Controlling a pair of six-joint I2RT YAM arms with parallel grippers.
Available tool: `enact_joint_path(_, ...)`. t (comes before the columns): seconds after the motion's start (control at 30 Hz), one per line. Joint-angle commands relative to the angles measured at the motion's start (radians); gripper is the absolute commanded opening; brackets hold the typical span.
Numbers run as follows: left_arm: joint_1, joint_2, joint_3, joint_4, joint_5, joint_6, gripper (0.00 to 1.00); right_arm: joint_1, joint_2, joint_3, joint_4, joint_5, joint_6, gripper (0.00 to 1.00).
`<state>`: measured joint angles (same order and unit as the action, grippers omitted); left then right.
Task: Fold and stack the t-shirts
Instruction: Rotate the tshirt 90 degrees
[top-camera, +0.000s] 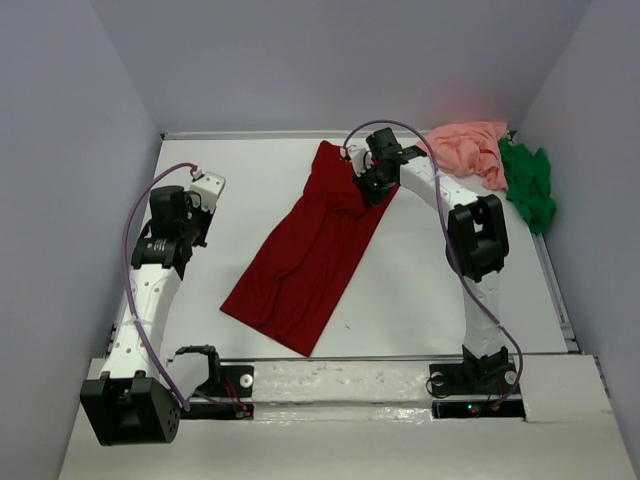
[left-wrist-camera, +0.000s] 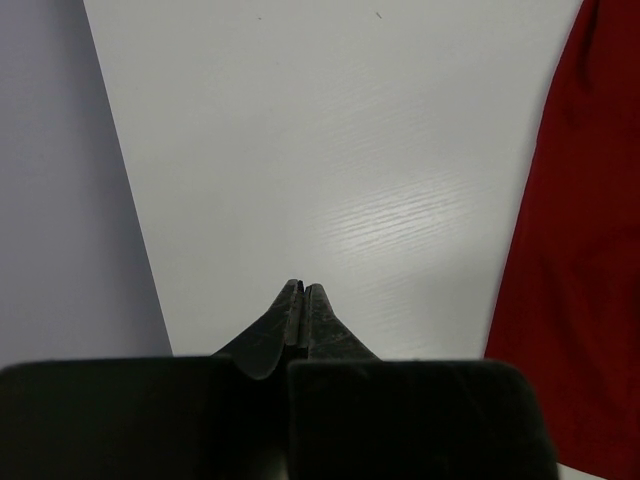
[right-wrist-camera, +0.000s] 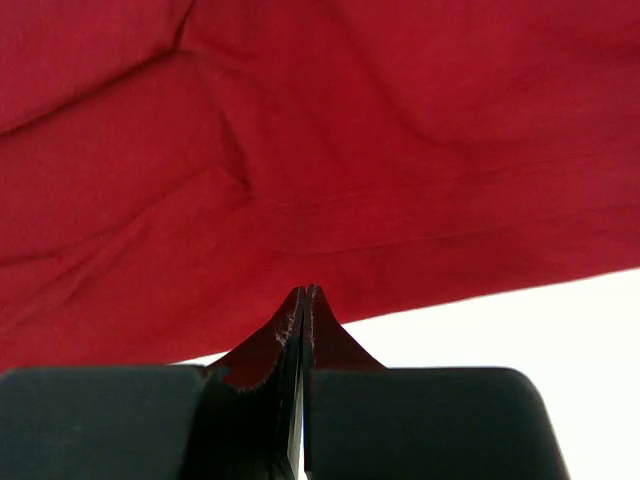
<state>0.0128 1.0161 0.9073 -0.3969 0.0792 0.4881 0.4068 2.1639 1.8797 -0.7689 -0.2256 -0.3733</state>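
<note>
- Dark red t-shirt (top-camera: 310, 250): spread out mid-table (top-camera: 430, 290) and creased. It lies on a diagonal, far end close to the back edge, near end toward the near left.
- Salmon pink t-shirt (top-camera: 468, 148): crumpled in the far right corner.
- Bright green t-shirt (top-camera: 528, 185): bunched just right of the pink one, touching it, against the right wall.
- Right gripper (right-wrist-camera: 303, 292): fingers pressed together at the red shirt's far right edge. Cannot tell whether any cloth is pinched.
- Left gripper (left-wrist-camera: 303, 287): fingers pressed together over bare table, left of the red shirt and apart from it.

Three t-shirts: dark red (top-camera: 305, 255), salmon pink (top-camera: 470, 148), green (top-camera: 528, 185). Two arms: left arm (top-camera: 150, 290), right arm (top-camera: 478, 240).
</note>
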Motion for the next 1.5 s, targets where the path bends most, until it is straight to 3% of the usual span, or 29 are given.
enact_joint_path(0.0, -0.004, -0.028, -0.016, 0.032, 0.022, -0.011, 0.0, 0.004, 0.042, 0.021, -0.046, -0.078, 0.03, 0.0)
enact_joint_path(0.3, -0.004, -0.016, -0.019, 0.04, 0.014, -0.006, 0.0, 0.004, 0.137, 0.061, -0.095, -0.058, 0.008, 0.0)
enact_joint_path(0.73, -0.004, 0.033, 0.005, 0.03, 0.039, -0.009, 0.0, 0.004, 0.224, 0.174, -0.139, 0.207, -0.05, 0.0)
enact_joint_path(0.87, -0.004, 0.035, 0.007, 0.026, 0.054, -0.008, 0.0, 0.004, 0.247, 0.209, -0.136, 0.221, -0.075, 0.0)
enact_joint_path(1.27, -0.004, 0.079, 0.044, 0.007, 0.131, -0.034, 0.0, -0.045, 0.427, 0.517, -0.129, 0.41, -0.153, 0.0)
enact_joint_path(1.47, -0.004, 0.108, 0.062, -0.003, 0.154, -0.036, 0.0, -0.063, 0.465, 0.565, -0.058, 0.494, -0.213, 0.0)
